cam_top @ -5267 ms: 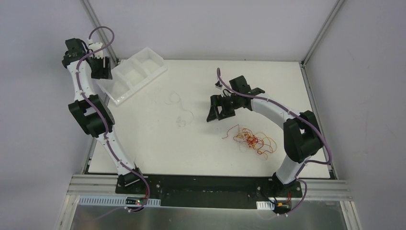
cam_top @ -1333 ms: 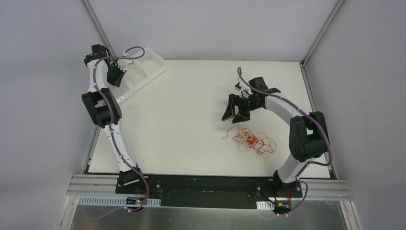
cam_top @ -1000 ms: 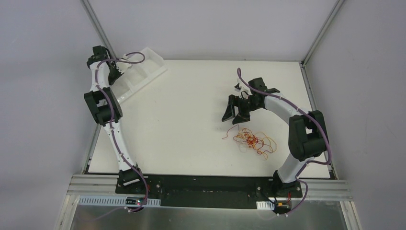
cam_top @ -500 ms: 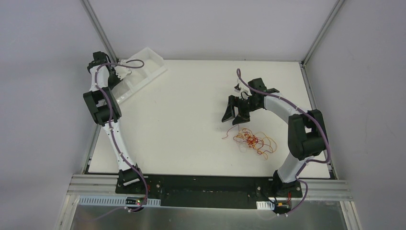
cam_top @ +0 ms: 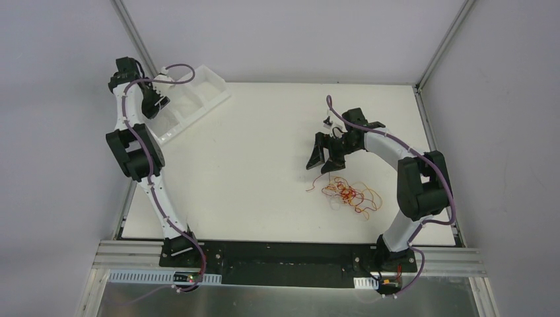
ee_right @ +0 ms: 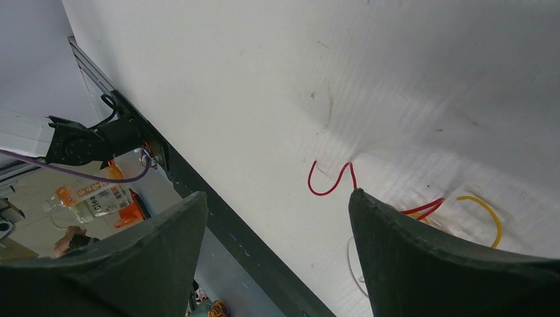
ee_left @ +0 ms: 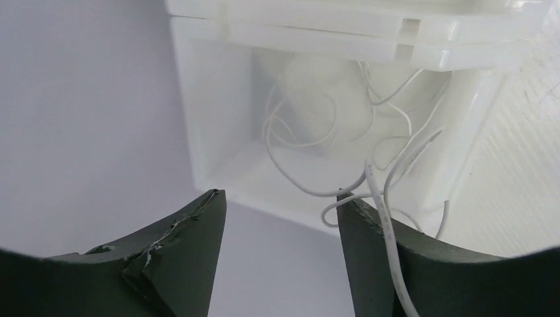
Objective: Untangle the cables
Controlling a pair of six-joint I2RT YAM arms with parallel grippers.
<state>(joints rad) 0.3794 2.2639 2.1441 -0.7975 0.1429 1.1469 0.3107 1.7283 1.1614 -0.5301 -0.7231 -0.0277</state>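
Hovering over the white tray (cam_top: 212, 84) at the far left corner of the table (cam_top: 244, 152), my left hand (cam_top: 157, 102) has its two dark fingers spread moderately apart, with nothing pinched between them. Through my left wrist camera I look down between those fingers (ee_left: 191, 231) into one compartment of the tray (ee_left: 211, 99), where thin white wires (ee_left: 297, 142) lie in loose loops on the floor of the compartment. One white strand (ee_left: 383, 198) climbs out of it and drapes along the inner edge of one fingertip, touching it; I cannot tell whether it is caught there or merely resting. My right hand (cam_top: 319, 166) hangs above the table on the right side, spread wide and holding nothing, its tips pointing down and toward the near edge. The cables (cam_top: 350, 193), a small curly tangle of red, orange and yellow strands, lie flat on the table just nearer than that hand, close to it but not touching. From my right wrist camera, a curled red end (ee_right: 330, 185) shows in the gap between my fingers, and a yellow loop (ee_right: 485, 208) peeks out beside the one finger.
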